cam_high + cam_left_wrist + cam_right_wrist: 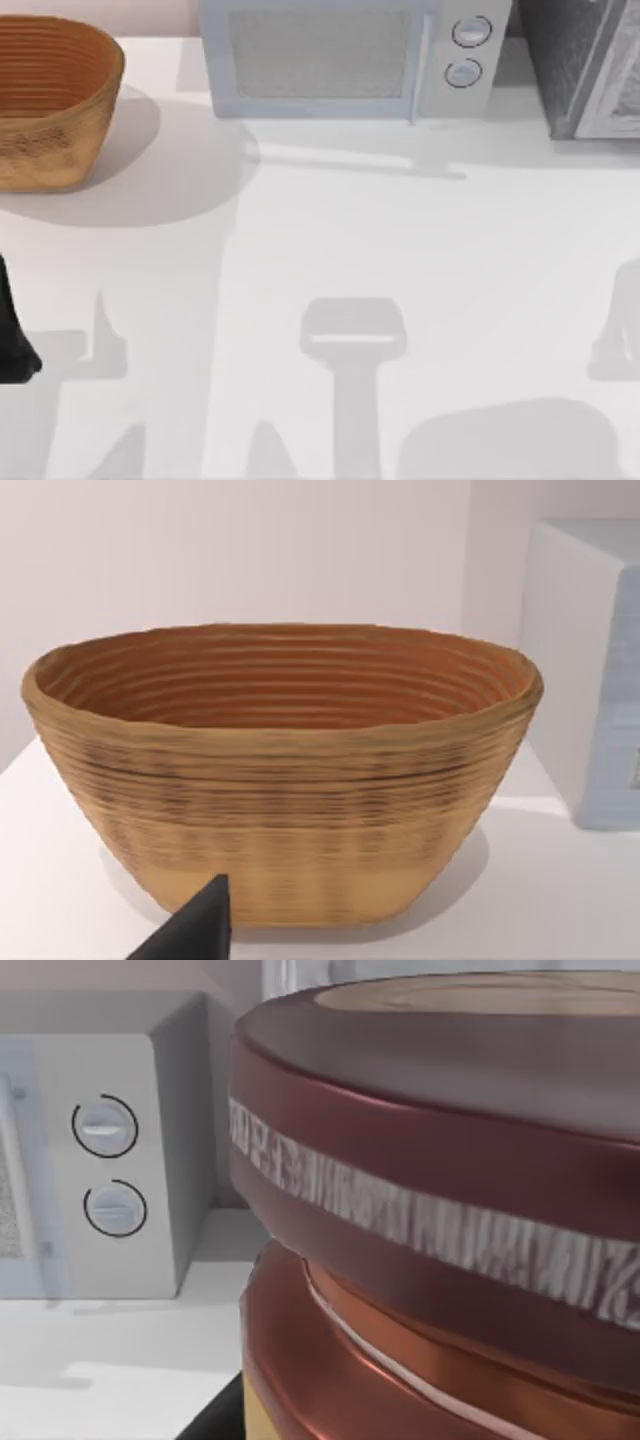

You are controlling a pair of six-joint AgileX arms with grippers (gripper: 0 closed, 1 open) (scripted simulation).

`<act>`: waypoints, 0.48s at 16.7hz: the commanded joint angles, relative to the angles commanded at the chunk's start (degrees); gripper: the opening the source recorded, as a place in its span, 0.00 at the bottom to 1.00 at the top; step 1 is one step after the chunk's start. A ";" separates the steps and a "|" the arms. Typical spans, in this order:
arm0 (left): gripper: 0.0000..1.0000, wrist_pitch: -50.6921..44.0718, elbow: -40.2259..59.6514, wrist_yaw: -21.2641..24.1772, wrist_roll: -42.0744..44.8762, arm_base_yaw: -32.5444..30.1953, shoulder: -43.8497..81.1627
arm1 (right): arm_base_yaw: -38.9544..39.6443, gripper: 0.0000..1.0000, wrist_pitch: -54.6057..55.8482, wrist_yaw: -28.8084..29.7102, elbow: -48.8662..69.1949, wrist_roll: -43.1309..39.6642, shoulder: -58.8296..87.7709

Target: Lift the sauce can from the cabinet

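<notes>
The sauce can (440, 1210) is seen very close in the right wrist view, tilted, with its maroon rim toward the microwave (110, 1160). The cabinet (590, 65) stands at the table's far right corner, beside the microwave, with the basket (50, 100) far left; the white table (330, 240) between is open. Whether either gripper is open cannot be told.

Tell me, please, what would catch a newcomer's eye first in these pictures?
The woven basket at the table's far left corner stands out most, with the left gripper close in front of it. Behind the table's middle stands a pale microwave with two round knobs, and the dark speckled cabinet sits at the far right. In the right wrist view, the maroon-rimmed sauce can looms very close.
</notes>
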 joint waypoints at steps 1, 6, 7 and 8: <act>1.00 0.00 0.00 0.00 0.00 0.00 0.00 | 0.18 0.00 -0.13 0.04 -0.01 0.11 0.29; 1.00 0.00 0.00 0.00 0.00 0.00 0.00 | 2.53 0.00 5.45 0.20 2.45 -0.01 5.20; 1.00 0.00 0.00 0.00 0.00 0.00 0.00 | 3.73 0.00 7.98 0.22 3.50 -0.06 7.74; 1.00 0.00 0.00 0.00 0.00 0.00 0.00 | 5.13 0.00 10.82 0.22 4.65 -0.11 10.78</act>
